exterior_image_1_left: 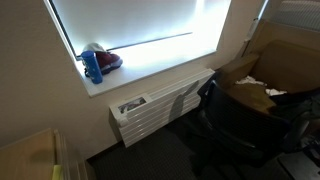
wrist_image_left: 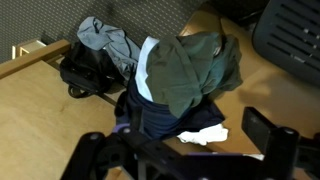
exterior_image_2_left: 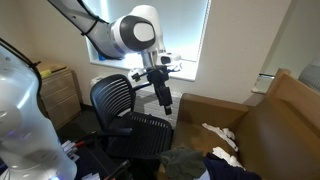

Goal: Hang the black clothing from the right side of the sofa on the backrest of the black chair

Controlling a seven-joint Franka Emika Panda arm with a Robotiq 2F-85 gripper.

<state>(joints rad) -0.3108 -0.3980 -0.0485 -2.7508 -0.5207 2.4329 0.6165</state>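
Note:
In the wrist view a pile of clothes lies on the brown sofa seat (wrist_image_left: pixel 60 120). A green garment (wrist_image_left: pixel 195 62) sits on top of a dark navy one (wrist_image_left: pixel 160 115). A grey garment (wrist_image_left: pixel 105 40) and a black bundle (wrist_image_left: pixel 85 72) lie to their left. My gripper (wrist_image_left: pixel 180 150) hangs above the pile, open and empty, its two fingers wide apart. In an exterior view the gripper (exterior_image_2_left: pixel 165 102) is in the air beside the black mesh chair (exterior_image_2_left: pixel 125 105), whose seat also shows in the wrist view (wrist_image_left: pixel 295 30). The chair also appears in an exterior view (exterior_image_1_left: pixel 235 125).
A small white cloth (wrist_image_left: pixel 205 135) lies on the seat under the gripper. The sofa's wooden frame (exterior_image_2_left: pixel 285 110) stands at the right, with white items (exterior_image_2_left: pixel 220 132) on the seat. A blue bottle (exterior_image_1_left: pixel 93 65) stands on the window sill above a white radiator (exterior_image_1_left: pixel 160 105).

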